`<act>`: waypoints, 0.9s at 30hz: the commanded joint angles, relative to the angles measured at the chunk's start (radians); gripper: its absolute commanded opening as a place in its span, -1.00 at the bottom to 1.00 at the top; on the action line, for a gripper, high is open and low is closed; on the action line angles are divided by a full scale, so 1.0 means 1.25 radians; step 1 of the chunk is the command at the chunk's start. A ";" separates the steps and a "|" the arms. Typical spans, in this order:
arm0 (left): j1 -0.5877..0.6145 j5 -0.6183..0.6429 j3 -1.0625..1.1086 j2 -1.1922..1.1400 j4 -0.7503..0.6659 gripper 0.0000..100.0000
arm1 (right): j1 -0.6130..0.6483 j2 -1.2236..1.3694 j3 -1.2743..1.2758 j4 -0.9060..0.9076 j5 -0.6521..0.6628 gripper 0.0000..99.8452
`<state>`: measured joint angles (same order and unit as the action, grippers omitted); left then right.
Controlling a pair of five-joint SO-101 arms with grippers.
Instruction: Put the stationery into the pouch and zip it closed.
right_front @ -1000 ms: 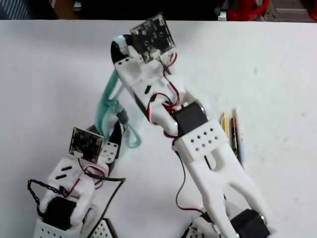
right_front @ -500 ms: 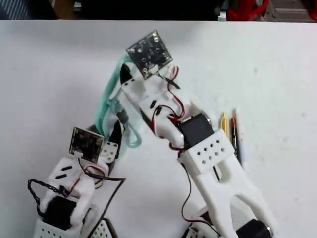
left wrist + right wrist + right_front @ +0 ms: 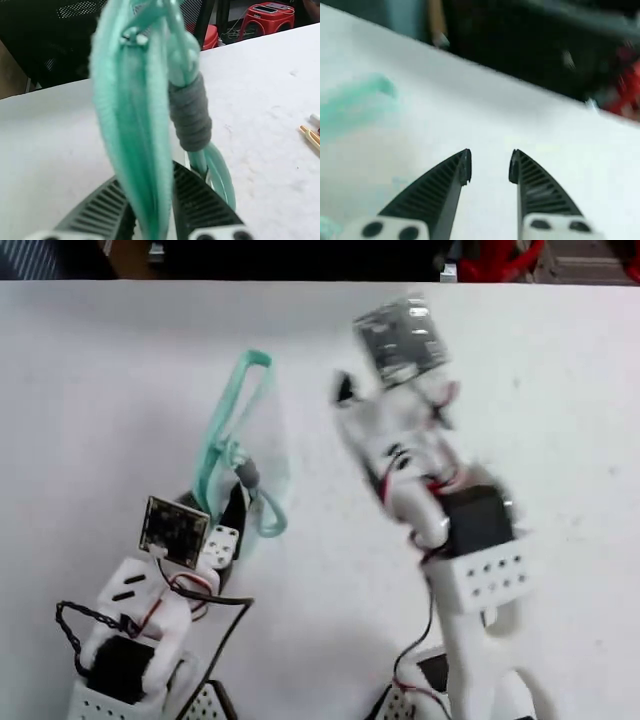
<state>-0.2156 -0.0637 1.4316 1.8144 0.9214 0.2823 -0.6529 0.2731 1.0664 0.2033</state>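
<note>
Pouch (image 3: 228, 412): its lower end is clamped in the left gripper (image 3: 232, 512), lower left of centre in the high view. In the left wrist view, the left gripper (image 3: 150, 176) presses its two black ribbed fingers (image 3: 197, 200) on either side of the teal fabric. The fabric stands on edge between them. Just beside the gripped part, a teal strap (image 3: 220, 172) loops out from the pouch, bound by a grey wrap (image 3: 190, 117). In the high view, the wrap (image 3: 247, 475) sits at the pouch's middle, and the strap (image 3: 268, 522) curls down to the right of the gripper. From there the pouch runs up and slightly right across the white worktop (image 3: 100, 390), ending at a teal corner upper left of centre. The right gripper (image 3: 345, 390) is up at centre, to the right of the pouch's top and apart from it. In its own view, the right gripper (image 3: 489, 161) is narrowly parted with nothing between its fingers. Pen tips (image 3: 311, 136) lie on the worktop, well apart from the pouch.
</note>
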 commanded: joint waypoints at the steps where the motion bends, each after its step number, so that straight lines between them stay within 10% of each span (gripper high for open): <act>1: 0.009 -0.007 0.000 -0.013 -0.015 -0.85 | -0.191 0.055 0.049 0.033 0.027 -0.75; 5: 0.009 -0.006 0.000 -0.013 -0.012 -0.85 | -0.271 0.255 0.092 0.028 0.161 -0.75; 27: 0.009 -0.007 0.012 -0.013 -0.017 -0.85 | -0.339 0.800 -0.123 -0.052 0.166 -0.75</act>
<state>-0.2156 -0.0652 1.4438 1.8159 0.9183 -0.1304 0.3506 0.1626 1.0127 0.3982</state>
